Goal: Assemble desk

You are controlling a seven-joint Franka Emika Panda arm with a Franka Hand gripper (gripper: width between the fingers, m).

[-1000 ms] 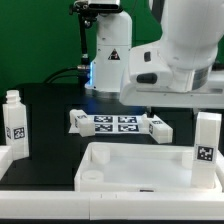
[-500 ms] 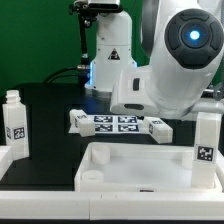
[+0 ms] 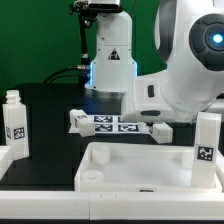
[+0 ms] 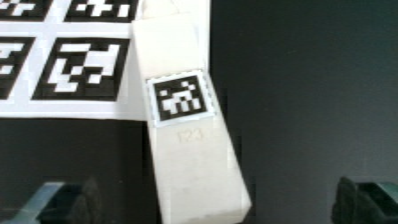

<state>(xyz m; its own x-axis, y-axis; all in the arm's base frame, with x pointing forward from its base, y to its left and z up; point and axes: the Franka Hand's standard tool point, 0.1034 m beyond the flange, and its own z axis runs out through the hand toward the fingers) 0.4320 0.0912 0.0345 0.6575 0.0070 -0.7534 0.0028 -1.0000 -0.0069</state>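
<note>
Hovering over a white peg leg (image 4: 187,130) that lies on the black worktop (image 4: 302,80) just beside the marker board (image 4: 63,50), the jaws stand wide apart — holding nothing. The desk top (image 3: 140,165) sits low in the exterior view — an upright leg (image 3: 14,123) at that view's left, a second upright leg (image 3: 206,140) at its right.

Arm (image 3: 185,85) a little lower in exterior view
</note>
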